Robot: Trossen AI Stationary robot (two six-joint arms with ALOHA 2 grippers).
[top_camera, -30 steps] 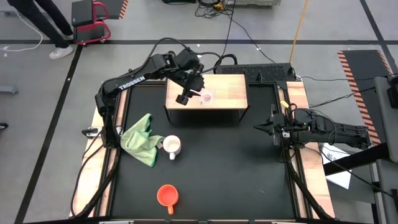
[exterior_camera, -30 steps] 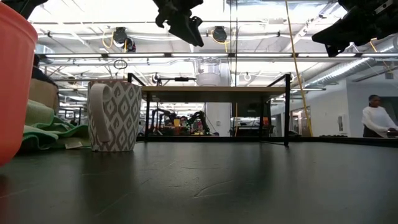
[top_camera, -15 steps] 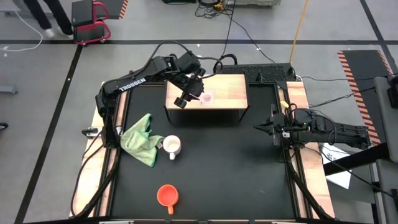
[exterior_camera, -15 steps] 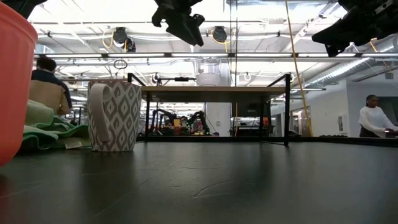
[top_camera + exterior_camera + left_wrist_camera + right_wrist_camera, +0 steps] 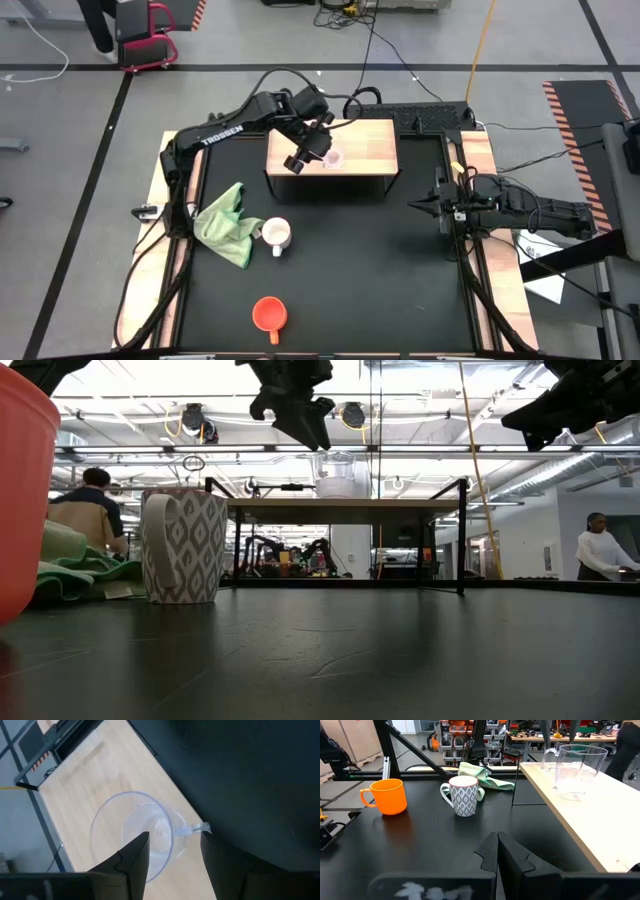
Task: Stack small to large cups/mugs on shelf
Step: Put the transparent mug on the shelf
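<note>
Left gripper (image 5: 303, 157) has shifted a bit since a second ago, nudging along the front edge of the shelf (image 5: 365, 135) while the glass cup (image 5: 333, 158) stayed put on the wooden top. Its fingers are partly open with nothing in them, and in the wrist view the cup (image 5: 134, 832) sits just past the fingertips, handle poking out toward the shelf's edge.

So one vessel is up there already. My guess is the next grab is the white mug (image 5: 276, 235), which lies down the table on the left arm's own side, right beside the green cloth (image 5: 226, 223). The orange mug (image 5: 268, 314) is farther still, near the front edge. Plenty of bare mat between them.

Right gripper (image 5: 420, 206) is shut and empty, parked at the right side of the table
</note>
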